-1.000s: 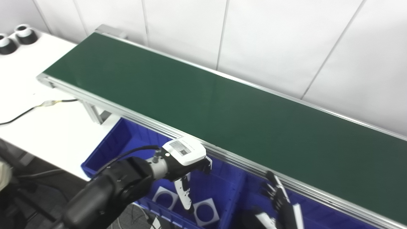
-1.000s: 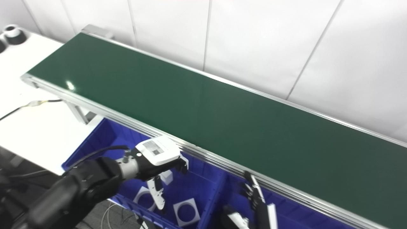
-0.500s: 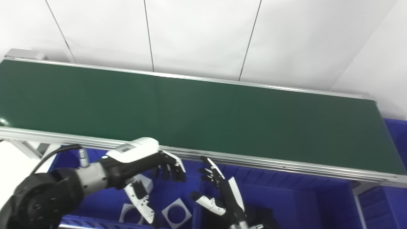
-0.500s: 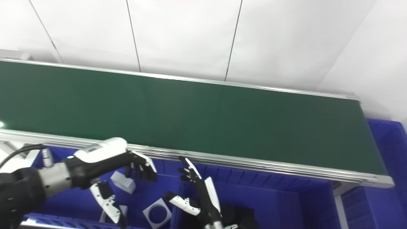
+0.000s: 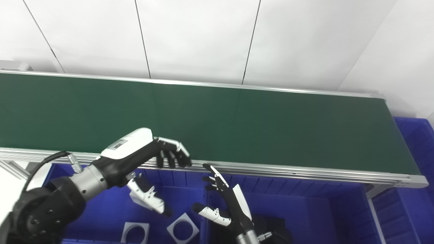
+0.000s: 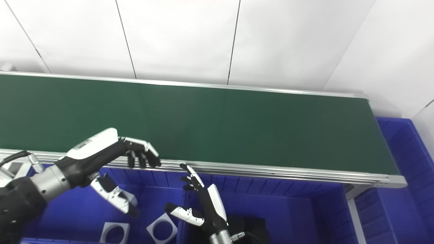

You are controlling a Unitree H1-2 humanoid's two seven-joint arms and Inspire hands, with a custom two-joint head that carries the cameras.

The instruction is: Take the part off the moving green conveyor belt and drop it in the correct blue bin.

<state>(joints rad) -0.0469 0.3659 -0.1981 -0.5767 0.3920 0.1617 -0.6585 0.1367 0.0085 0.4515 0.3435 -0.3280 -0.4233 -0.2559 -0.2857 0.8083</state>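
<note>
The green conveyor belt [image 5: 237, 118] runs across the picture and no part shows on it. My left hand [image 5: 142, 156] is open and empty, its fingers stretched over the belt's front rail [image 5: 288, 169], above the left blue bin [image 5: 101, 210]. My right hand [image 5: 227, 203] is open and empty, fingers spread upward, just below the rail at the divider between the left bin and the middle blue bin [image 5: 312, 213]. Two white square parts with round holes [image 5: 183, 230] lie in the left bin.
Something black [image 5: 271, 227] lies in the middle bin beside my right wrist. Another blue bin [image 5: 418, 135] stands past the belt's right end. A white panelled wall [image 5: 203, 40] rises behind the belt. A cable [image 5: 51, 159] runs along my left forearm.
The camera has swung right, so the whole picture shifted. My left hand is still at the belt's rail, now with fingers stretched out. My right hand stays open.
</note>
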